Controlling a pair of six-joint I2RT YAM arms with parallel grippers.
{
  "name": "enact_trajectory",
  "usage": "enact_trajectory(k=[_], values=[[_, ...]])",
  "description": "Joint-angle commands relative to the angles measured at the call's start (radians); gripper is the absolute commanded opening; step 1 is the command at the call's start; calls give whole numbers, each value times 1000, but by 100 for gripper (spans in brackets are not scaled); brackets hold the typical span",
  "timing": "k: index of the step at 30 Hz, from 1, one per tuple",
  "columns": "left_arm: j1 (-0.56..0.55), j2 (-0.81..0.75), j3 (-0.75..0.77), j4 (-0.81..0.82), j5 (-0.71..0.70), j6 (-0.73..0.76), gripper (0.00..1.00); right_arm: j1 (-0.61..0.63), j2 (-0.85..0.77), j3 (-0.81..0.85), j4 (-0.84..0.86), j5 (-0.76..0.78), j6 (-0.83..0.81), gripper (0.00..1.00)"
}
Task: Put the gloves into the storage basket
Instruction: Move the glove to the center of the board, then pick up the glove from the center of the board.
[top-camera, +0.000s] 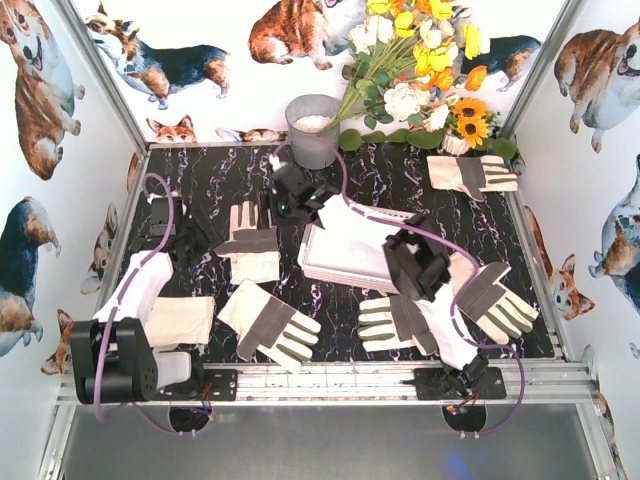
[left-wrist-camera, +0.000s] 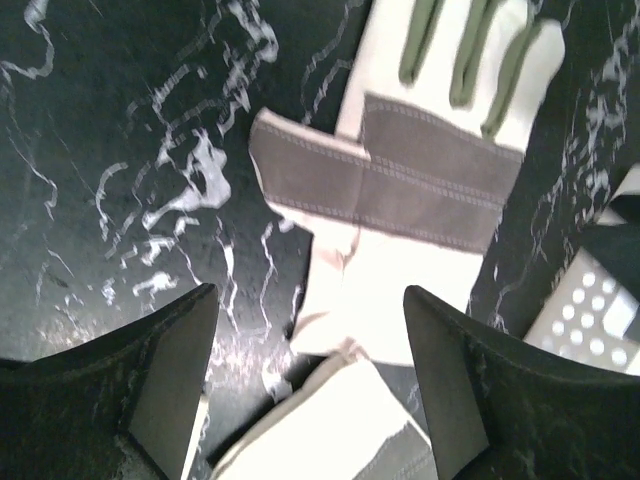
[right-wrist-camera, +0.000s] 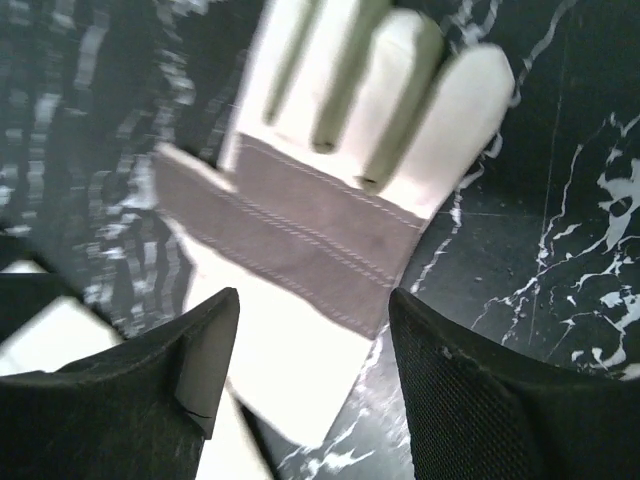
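End effectors both spread, holding nothing: left end effector (left-wrist-camera: 308, 300) over a glove (left-wrist-camera: 430, 190) lying flat just left of the basket (left-wrist-camera: 592, 310), right end effector (right-wrist-camera: 312, 300) over the same glove. Judged approach stage; next, descend and pinch fabric.

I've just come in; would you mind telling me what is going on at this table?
Two robot arms are clearing work gloves off a marble table into the white storage basket. Right now neither holds anything: the left gripper is open, looking down on a glove lying flat on the table, and the right gripper is open over the same glove. Several gloves lie scattered around the basket; what is inside it I cannot make out.
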Motion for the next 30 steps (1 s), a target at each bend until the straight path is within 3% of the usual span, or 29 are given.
enact_trajectory(k=[1, 9, 15, 20, 27, 30], values=[[-19, -41, 1, -149, 101, 21, 69, 4, -206, -8, 98, -50, -51, 66], [-78, -116, -10, -321, 197, -57, 65, -16, -332, -120, 124, -109, -59, 68], [-262, -98, 13, -562, 168, -94, 65, -74, -493, -296, 133, -102, -81, 69], [-375, -137, -81, -593, 239, -200, 62, -154, -645, -486, 142, -89, -91, 69], [-435, -211, -195, -679, 284, -267, 54, -274, -835, -672, 68, -79, -123, 69], [-448, -205, -238, -641, 323, -304, 52, -301, -918, -735, 35, -72, -137, 70]])
